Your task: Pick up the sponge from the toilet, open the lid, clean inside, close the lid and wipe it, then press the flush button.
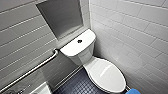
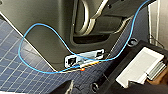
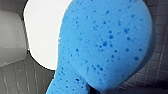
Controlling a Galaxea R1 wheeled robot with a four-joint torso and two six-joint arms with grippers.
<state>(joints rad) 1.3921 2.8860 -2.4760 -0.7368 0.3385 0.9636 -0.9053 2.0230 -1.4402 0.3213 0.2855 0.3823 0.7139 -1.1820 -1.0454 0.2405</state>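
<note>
The white toilet [image 1: 85, 53] stands in the corner with its oval lid [image 1: 107, 73] down. The dark round flush button [image 1: 79, 41] sits in the middle of the tank top. The bright blue sponge [image 1: 133, 91] peeks in at the lower right of the head view, just off the lid's front end. It looms large in the right wrist view, where the sponge [image 3: 105, 45] hangs in the air over the lid [image 3: 42, 30] and the dark floor, so my right gripper is shut on it. My left gripper holds nothing.
A metal grab bar [image 1: 32, 71] runs along the left tiled wall, below a flat grey panel. Dark tiled floor [image 1: 77, 86] lies left of the bowl. The left wrist view looks down at the robot's own base, a blue cable [image 2: 32, 32] and floor tiles [image 2: 15, 70].
</note>
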